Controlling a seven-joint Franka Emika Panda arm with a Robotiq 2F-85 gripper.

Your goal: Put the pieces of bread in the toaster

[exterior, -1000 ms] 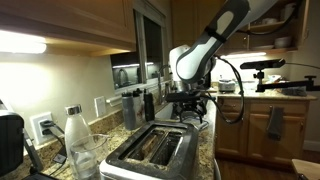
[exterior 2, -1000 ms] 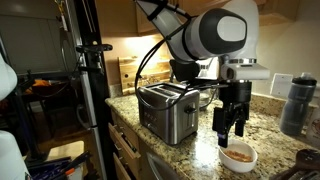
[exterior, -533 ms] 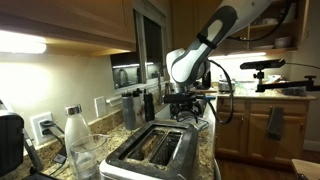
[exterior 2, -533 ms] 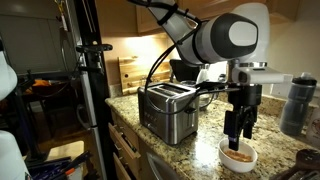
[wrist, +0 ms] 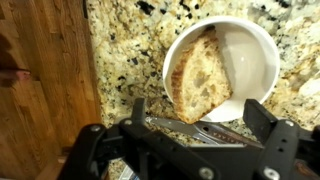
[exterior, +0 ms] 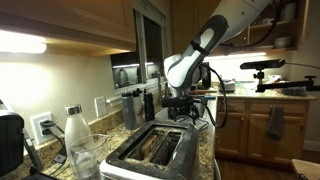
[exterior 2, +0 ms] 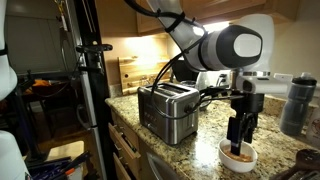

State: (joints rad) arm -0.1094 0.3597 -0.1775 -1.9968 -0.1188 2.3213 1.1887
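Bread [wrist: 200, 75], a tan, crusted piece, lies tilted in a white bowl [wrist: 252, 55] at the upper right of the wrist view. The bowl stands on a speckled granite worktop [wrist: 125, 40], with brown wood [wrist: 40, 95] filling the left of the frame. Your end effector [wrist: 200, 128] comes in from the bottom edge with its two dark fingers [wrist: 138, 115] spread wide, one at the lower left of the bowl and one at its lower right. Nothing is between them.

In an exterior view, the toaster [exterior: 150, 150] fills the lower centre, silver, with two long dark slots facing up. The end effector [exterior: 185, 112] hangs just above and behind it in the frame, on an arm that enters from the upper right. A pale bottle [exterior: 75, 130] and a clear glass [exterior: 88, 155] stand at the lower left.

In an exterior view from the side, the toaster [exterior 2: 168, 110] sits centre frame on the worktop [exterior 2: 205, 145]. The end effector [exterior 2: 240, 140] points straight down at the lower right, its tips at the rim of the bowl [exterior 2: 238, 166], which holds the bread [exterior 2: 240, 154], well apart from the toaster. You cannot tell here whether the tips touch the bread. A dark bottle [exterior 2: 298, 103] stands at the right edge.
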